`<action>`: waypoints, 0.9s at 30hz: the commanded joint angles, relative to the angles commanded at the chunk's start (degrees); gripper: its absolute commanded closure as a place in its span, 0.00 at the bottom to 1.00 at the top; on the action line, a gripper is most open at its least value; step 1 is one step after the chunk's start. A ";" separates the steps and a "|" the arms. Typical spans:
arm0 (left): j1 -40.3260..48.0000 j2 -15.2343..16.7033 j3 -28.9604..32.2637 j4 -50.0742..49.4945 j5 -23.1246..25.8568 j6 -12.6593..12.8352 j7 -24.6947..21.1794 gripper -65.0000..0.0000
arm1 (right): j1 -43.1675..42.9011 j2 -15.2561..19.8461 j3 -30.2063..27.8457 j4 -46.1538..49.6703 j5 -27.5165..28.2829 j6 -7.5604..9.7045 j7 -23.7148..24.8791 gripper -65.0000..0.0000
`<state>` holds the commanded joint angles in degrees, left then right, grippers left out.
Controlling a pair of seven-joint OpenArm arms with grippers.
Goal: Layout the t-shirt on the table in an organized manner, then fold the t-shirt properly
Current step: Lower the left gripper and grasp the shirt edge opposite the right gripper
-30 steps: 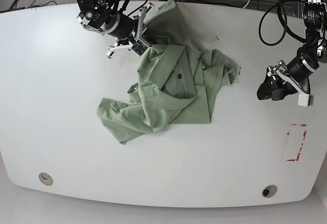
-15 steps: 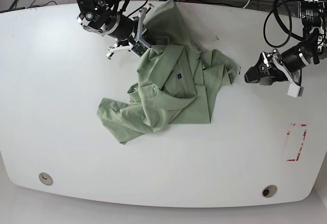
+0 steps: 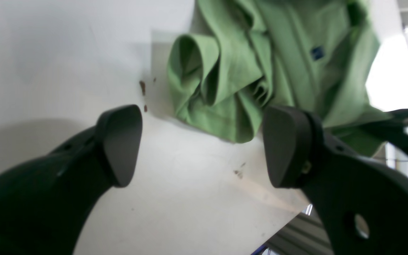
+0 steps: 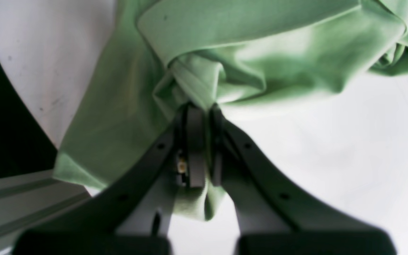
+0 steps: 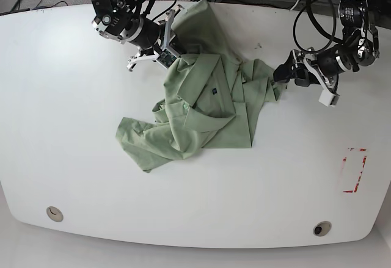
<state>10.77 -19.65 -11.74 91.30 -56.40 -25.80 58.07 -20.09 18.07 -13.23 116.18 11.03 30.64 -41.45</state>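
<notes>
The t-shirt point(image 5: 204, 106) lies crumpled on the white counter point(image 5: 73, 146), bunched toward the far middle, with its collar and small dark label point(image 5: 214, 89) facing up and one flat flap trailing toward the near left of the base view. The right claw point(image 4: 199, 117) is clamped tight on a fold of the fabric at the shirt's far edge, its two fingers pressed together with cloth pinched between them, and the cloth rises from that pinch in a raised ridge. The left claw point(image 3: 204, 141) is spread wide and holds nothing; its wrist view shows the rolled, tube-like edge of a sleeve or hem point(image 3: 204, 81) just beyond and between its fingertips, apart from both pads. In the base view that left claw point(image 5: 282, 74) sits just beside the shirt's right-hand bunch, so the fabric lies straight ahead of it, toward the right arm. The relation that matters is that the two claws stand on opposite ends of the heap, roughly along a far-left to right line. By this reading, the left arm needs only a short advance to close on the nearest rolled edge, after which pulling apart along that line could spread the garment.
</notes>
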 joint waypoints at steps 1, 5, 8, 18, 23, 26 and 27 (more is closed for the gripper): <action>-0.62 0.44 0.88 0.00 1.05 0.00 0.00 0.23 | 0.00 0.00 0.00 0.00 0.00 0.00 0.00 1.00; -2.02 2.02 2.55 0.00 3.78 0.00 0.00 0.23 | 0.00 0.00 0.00 0.00 0.00 0.00 0.00 1.00; -2.99 4.13 2.64 0.00 6.59 0.00 0.00 0.23 | 0.09 0.00 0.00 0.00 0.00 0.00 0.00 1.00; -5.45 9.67 2.64 -0.09 15.03 0.00 0.09 0.23 | 0.09 0.00 0.00 0.00 0.00 0.00 0.00 1.00; -5.98 11.16 2.73 -0.09 17.85 0.00 0.09 0.23 | 0.09 0.00 0.09 0.00 0.00 0.00 0.00 1.00; -5.98 11.52 2.73 -0.09 18.20 0.00 0.09 0.28 | 0.09 0.00 0.09 0.00 0.00 0.00 0.00 1.00; -5.98 11.52 2.73 -0.09 18.20 0.00 0.09 0.29 | 0.09 0.00 0.09 0.00 0.00 0.00 0.00 1.00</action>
<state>4.79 -8.13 -9.01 91.21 -38.20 -25.80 58.15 -20.00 18.07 -13.14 116.18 11.03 30.64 -41.45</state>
